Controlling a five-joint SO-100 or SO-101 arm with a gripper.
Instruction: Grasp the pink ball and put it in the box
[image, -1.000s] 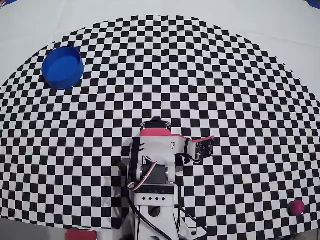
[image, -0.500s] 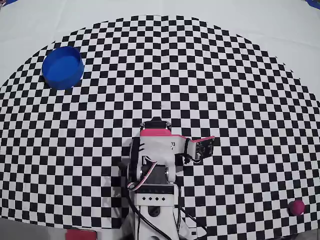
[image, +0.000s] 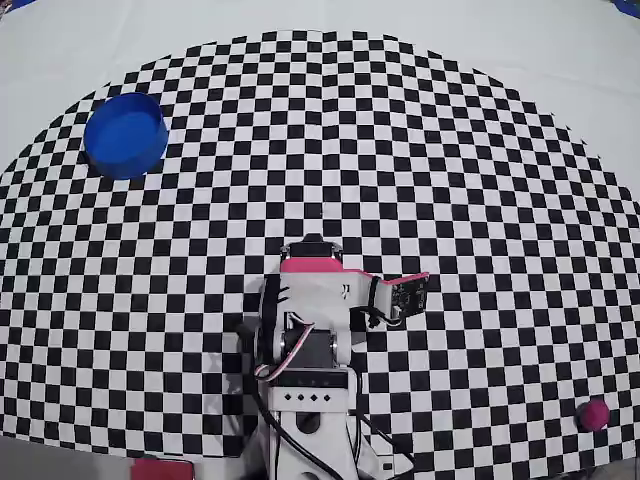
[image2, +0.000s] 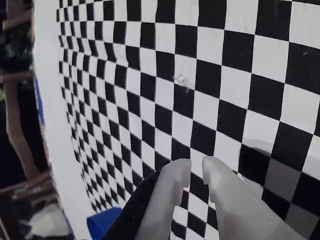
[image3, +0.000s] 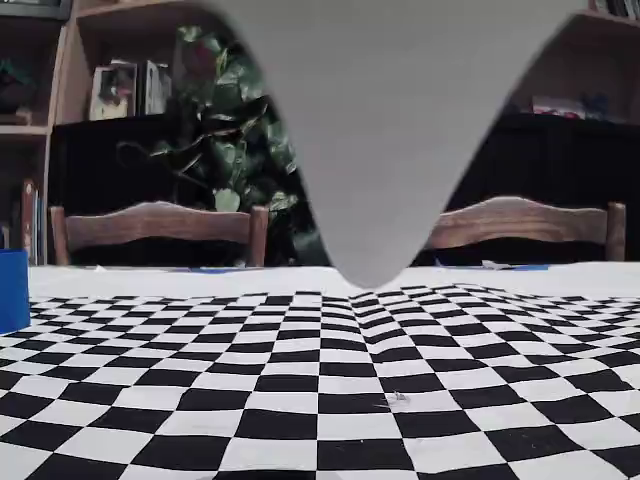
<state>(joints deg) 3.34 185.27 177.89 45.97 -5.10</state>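
In the overhead view the pink ball (image: 595, 414) lies at the cloth's near right edge, far from the arm. At the far left stands the box (image: 125, 135), a round blue container that holds nothing I can see. The arm (image: 310, 320) is folded at the bottom centre, well apart from both. The wrist view has my gripper (image2: 196, 167) shut, with only a thin slit between its grey fingers (image2: 172, 195) and nothing held. It hangs over bare checkered cloth, with a corner of the box (image2: 102, 224) at lower left. The ball is out of that view.
The checkered cloth (image: 420, 160) covers a white table. A flat pink-red object (image: 160, 468) lies at the bottom edge, left of the arm's base. In the fixed view a blurred grey robot part (image3: 385, 130) hangs from the top, the box (image3: 12, 290) is at the left edge, and chairs (image3: 160, 225) stand behind.
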